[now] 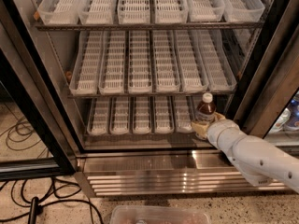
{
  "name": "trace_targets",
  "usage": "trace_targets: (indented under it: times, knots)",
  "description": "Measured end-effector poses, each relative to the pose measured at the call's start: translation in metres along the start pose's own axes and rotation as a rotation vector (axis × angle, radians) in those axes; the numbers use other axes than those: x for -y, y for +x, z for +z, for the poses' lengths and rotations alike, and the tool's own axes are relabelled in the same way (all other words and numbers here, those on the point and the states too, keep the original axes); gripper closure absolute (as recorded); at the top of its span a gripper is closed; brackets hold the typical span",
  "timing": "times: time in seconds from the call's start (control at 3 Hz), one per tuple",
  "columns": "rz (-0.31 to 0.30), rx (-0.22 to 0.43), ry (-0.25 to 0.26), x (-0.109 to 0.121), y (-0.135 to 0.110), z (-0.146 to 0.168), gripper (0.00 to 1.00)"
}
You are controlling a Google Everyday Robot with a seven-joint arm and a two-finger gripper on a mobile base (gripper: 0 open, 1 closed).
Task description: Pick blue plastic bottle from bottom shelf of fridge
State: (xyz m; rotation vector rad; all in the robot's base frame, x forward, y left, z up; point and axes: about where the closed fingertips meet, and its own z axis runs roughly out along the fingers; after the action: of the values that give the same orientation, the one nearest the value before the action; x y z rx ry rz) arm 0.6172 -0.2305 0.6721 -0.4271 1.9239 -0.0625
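Down at the right-hand front of the bottom shelf (140,116), that's where we find the blue plastic bottle (205,110): clear plastic, dark brown liquid, white cap (207,97) on top, standing upright. And the claw (207,125) has it! The pale yellowish fingers (200,128) are closed in on either side of the lower body, so only the neck, the shoulders and a strip of pale label show above them. The bottle's foot is completely covered, so there's no telling whether it touches the ribbed lane tray (183,113) beneath or hangs just above it.

The white arm (254,155) reaches in from the lower right and runs off the edge of the picture, blocking the shelf's right front corner.

To the bottle's left, the ribbed white trays line up side by side. Above sit the middle shelf (149,68) and the top shelf (149,3) with the same trays, the top one cropped by the frame.

Around them are the fridge (60,64) with its grey inner walls, a black door frame (32,107) on the left, and the shiny slatted steel base (177,180) below. Cables (18,135) loop on the speckled floor. A clear container (159,214) is half cut off at the bottom edge, contents unclear. Blurry blue-and-white containers (292,116) peek in at far right.
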Motion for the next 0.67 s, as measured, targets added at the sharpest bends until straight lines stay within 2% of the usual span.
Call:
trace_targets:
  times: [0.33,0.67]
  knots:
    - [-0.026,-0.079,-0.132,-0.035,-0.033,-0.015,1.0]
    - [-0.03,-0.075,-0.172,-0.041,-0.065,-0.024,1.0]
